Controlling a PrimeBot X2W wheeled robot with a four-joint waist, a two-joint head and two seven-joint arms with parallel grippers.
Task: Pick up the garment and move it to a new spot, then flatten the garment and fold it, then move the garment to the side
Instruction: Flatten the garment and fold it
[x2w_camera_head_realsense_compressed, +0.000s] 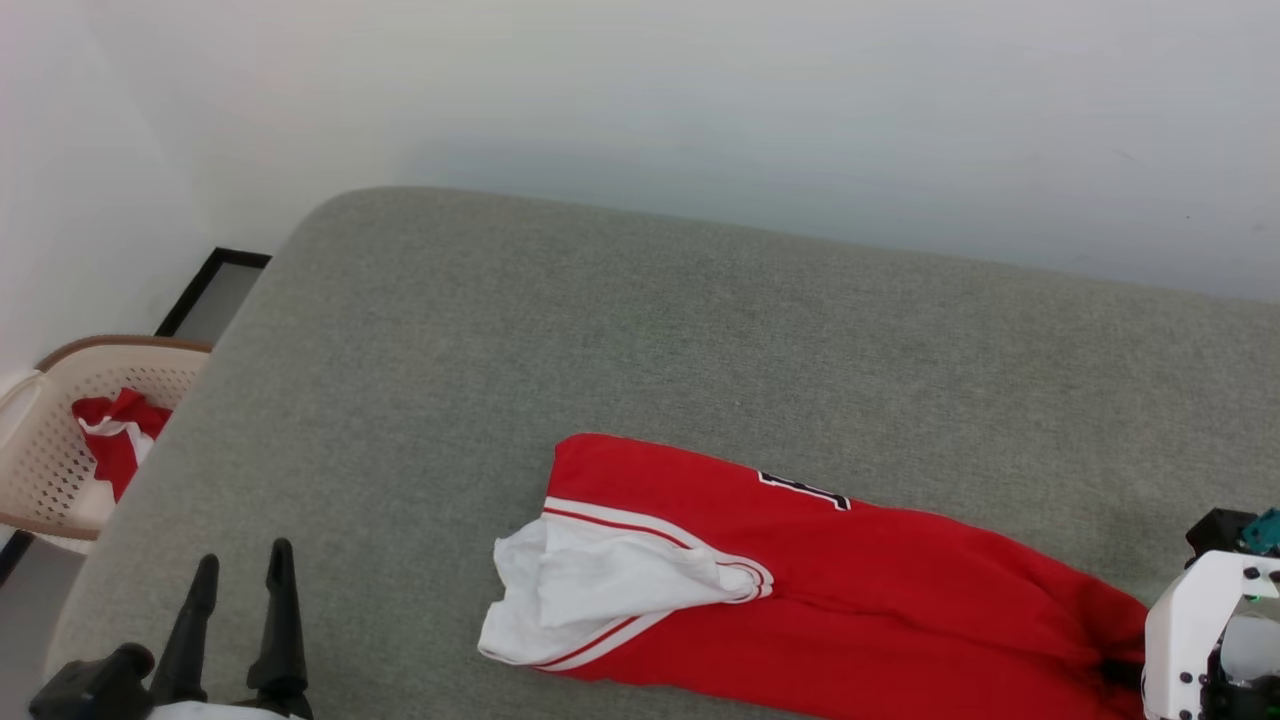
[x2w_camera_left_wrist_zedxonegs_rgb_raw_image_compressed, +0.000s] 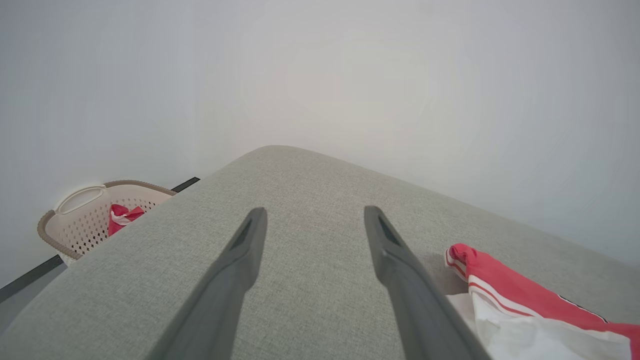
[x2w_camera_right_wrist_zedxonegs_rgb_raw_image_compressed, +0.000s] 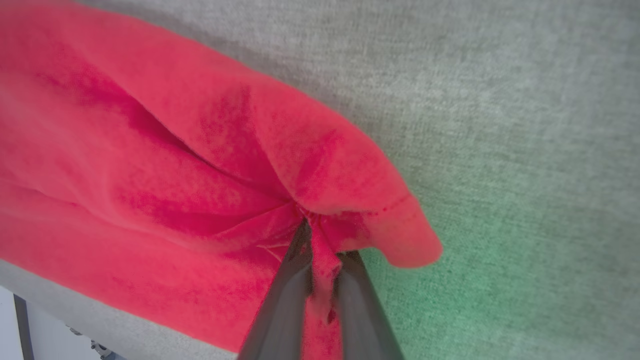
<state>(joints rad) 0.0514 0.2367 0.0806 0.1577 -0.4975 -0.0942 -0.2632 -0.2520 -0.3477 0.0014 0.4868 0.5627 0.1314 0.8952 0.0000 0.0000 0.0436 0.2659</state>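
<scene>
The garment lies bunched lengthwise at the near right of the cushion, white sleeve leftward. The right gripper is pinched shut on a fold of red hem at its right end; the left gripper hovers wide open, empty, near left. The pinch looks thin, so lift slowly and watch for cloth slipping.

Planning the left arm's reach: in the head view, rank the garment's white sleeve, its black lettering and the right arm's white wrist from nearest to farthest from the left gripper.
From the left gripper, lower left:
1. White sleeve, just to its right.
2. Black lettering, farther right and up.
3. Right arm's white wrist, far lower right.
</scene>
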